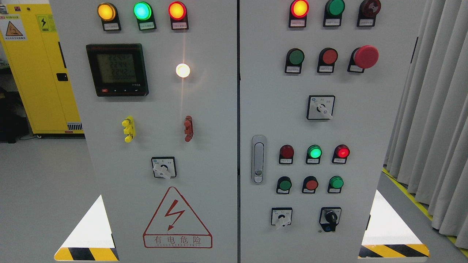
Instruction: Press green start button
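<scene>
Three green pushbuttons (295, 57) on right cabinet door (270, 109); no hands visible.

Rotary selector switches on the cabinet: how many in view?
4. One on the left door above the warning triangle; three on the right door: mid-panel, bottom left, and a black-knobbed one bottom right. None looks hidden.

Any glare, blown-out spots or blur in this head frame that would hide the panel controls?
Head view: sharp overall; the white lamp is blown out and throws a thin vertical streak across the left door; the lit green lamp and amber lamp bloom slightly; the meter display digits are dim but visible; small button labels are too small to read. No hand shows.
</scene>
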